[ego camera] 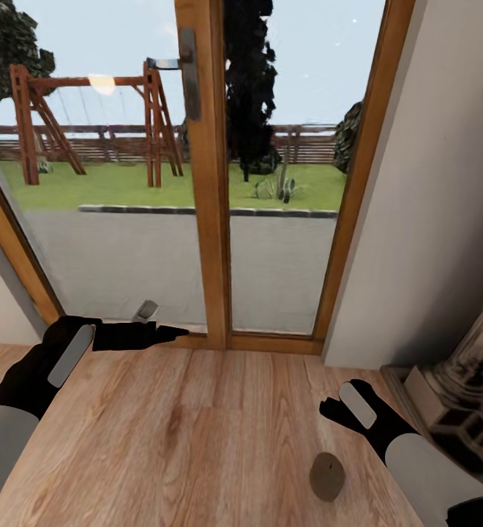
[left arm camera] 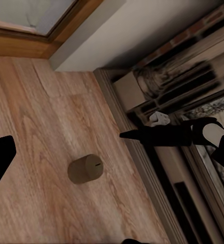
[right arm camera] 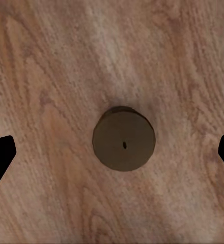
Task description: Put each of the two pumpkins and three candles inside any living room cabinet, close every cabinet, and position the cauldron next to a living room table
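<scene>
Candle (ego camera: 327,476): one short brown-grey candle stands upright on the wooden floor (ego camera: 197,432). It has a flat round top with a tiny dark wick mark in the middle. In the head view it sits low down, toward the right, close to the robot.
Candle from above: the right wrist view looks straight down on the candle (right arm camera: 124,141). It sits in the middle, between the two black finger tips at the edges of that picture.
Candle from the side: in the left wrist view the candle (left arm camera: 85,169) stands on the floor, near the stone fireplace (left arm camera: 183,86) but not touching it.
Right end effector (ego camera: 337,407): it hangs over the floor just above the candle. Its fingers (right arm camera: 0,155) are spread wide apart and touch nothing.
Left end effector (ego camera: 161,334): it reaches forward over the floor near the bottom of the glass door (ego camera: 205,183). I cannot tell if its fingers are apart or together.
Glass door: it has a light wooden frame and a grey handle (ego camera: 186,69).
Outside: green grass, a wooden swing set (ego camera: 88,117), a fence and dark trees show through the glass.
Fireplace: its dark carved stone edge (ego camera: 468,395) stands at the right, next to a plain white wall (ego camera: 439,205).
</scene>
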`<state>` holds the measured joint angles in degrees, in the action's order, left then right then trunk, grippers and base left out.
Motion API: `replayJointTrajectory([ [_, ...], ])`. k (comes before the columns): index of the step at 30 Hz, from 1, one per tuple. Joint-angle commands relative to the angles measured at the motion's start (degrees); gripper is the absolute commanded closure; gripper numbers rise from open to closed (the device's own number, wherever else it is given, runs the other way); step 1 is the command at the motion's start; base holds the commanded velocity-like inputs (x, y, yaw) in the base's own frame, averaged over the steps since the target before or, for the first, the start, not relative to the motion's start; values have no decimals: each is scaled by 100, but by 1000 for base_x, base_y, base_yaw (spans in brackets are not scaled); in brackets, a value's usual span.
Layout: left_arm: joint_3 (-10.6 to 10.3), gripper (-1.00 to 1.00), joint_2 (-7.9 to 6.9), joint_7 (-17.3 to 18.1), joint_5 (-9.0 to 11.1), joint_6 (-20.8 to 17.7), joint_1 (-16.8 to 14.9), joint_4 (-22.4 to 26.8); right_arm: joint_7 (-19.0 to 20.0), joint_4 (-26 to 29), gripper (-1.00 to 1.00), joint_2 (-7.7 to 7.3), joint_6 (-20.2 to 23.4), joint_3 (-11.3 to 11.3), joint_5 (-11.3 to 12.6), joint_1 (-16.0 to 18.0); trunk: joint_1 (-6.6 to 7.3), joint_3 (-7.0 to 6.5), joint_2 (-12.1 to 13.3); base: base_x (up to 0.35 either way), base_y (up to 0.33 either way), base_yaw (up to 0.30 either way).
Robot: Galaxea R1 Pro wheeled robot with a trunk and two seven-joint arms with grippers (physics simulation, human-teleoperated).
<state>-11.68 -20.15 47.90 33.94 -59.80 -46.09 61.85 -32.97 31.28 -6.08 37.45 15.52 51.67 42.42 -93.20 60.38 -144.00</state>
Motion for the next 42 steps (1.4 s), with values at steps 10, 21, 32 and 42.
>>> replayJointTrajectory([
  [10, -9, -100, -4, 18, -2, -20, -5, 10, -48, 10, -100, -7, 8, 47, 63, 4, -10, 94, -8, 13, -11, 0],
  [21, -8, -100, -6, 21, -2, -20, -5, 11, -47, 9, -100, -7, 8, 48, 63, 4, -38, 338, -23, 0, 0, 0],
  [32, -1, -100, -6, 27, 0, -20, -5, 11, -43, 9, -100, -1, -43, 69, 27, 5, -66, 582, -37, 0, 0, 0],
  [42, -2, -100, -8, 361, 7, -20, -5, 19, 344, 4, -100, 4, -333, 203, -17, 6, -92, 803, -51, 0, 0, 0],
])
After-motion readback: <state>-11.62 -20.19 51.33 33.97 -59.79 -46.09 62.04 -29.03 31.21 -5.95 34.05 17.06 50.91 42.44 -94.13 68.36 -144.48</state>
